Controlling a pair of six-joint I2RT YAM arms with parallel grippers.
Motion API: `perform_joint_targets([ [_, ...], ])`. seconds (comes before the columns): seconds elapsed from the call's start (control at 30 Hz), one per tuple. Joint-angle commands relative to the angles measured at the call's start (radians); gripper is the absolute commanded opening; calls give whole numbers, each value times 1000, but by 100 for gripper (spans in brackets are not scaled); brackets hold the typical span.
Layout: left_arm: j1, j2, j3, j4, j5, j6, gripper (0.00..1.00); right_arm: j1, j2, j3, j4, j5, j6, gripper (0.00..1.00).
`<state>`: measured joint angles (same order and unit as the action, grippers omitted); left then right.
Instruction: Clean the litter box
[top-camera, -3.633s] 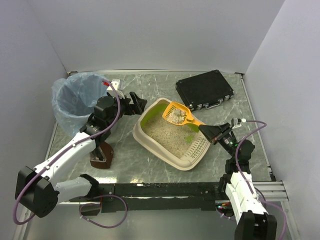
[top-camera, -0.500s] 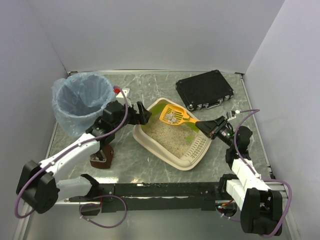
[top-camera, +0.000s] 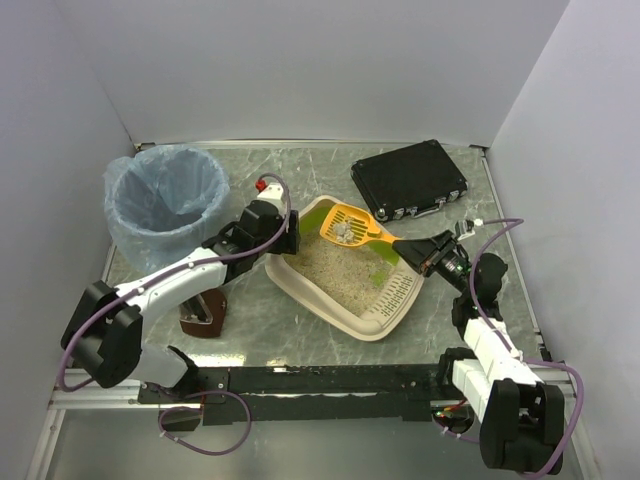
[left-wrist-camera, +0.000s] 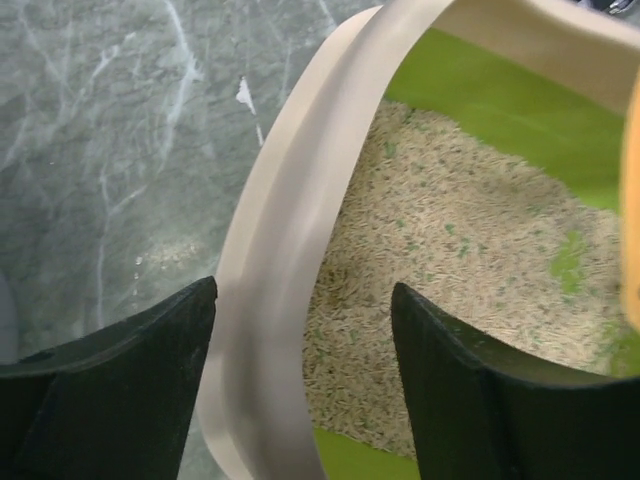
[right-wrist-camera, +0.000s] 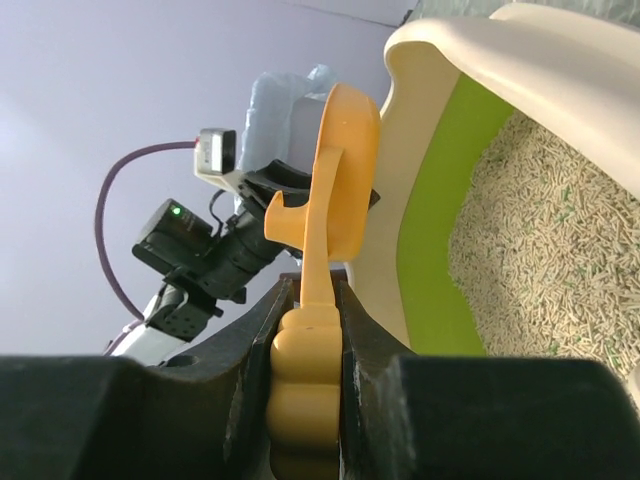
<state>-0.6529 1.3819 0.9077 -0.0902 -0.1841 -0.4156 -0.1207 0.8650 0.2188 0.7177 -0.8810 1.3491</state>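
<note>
The shallow beige plastic litter box with a lime-green inner wall (top-camera: 395, 297) lies askew in the middle of the grey-green marbled tabletop (top-camera: 300, 170), its slotted grille end toward the right arm; sandy granules (left-wrist-camera: 450, 240) cover most of its floor.

The right hand (top-camera: 415, 253) is clamped tight on the handle of an orange plastic slotted scoop (top-camera: 345, 226); the wrist view shows the ribbed handle pinched between both fingers (right-wrist-camera: 365, 330). The scoop's head hangs over the box's far corner, raised off the granules, with a few pale lumps (top-camera: 343, 233) lying in it.

The left hand (top-camera: 287, 237) sits at the box's left rim; its jaws stand apart and straddle that rim, one finger (left-wrist-camera: 110, 390) outside over the tabletop, the other (left-wrist-camera: 480, 390) inside above the granules. A gap shows at the inner finger, so it grips nothing yet.

By my reading the work is partway through; one load is gathered and lifted, but not yet emptied. The round bin lined with a pale blue plastic bag (top-camera: 125, 225) stands well apart to the left, beyond the left arm, so the carry and the tip remain. Whether the bag holds anything I cannot tell. Near the grille end the box's lime-green plastic shows through a bare patch in the granules; the left hand looks placed to steady the box.
</note>
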Motion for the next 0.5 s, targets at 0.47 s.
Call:
perform_joint_targets([
  [0.47,-25,-102,-56,-120,-170,-18,33,116,55,358,-124,100,4,0],
])
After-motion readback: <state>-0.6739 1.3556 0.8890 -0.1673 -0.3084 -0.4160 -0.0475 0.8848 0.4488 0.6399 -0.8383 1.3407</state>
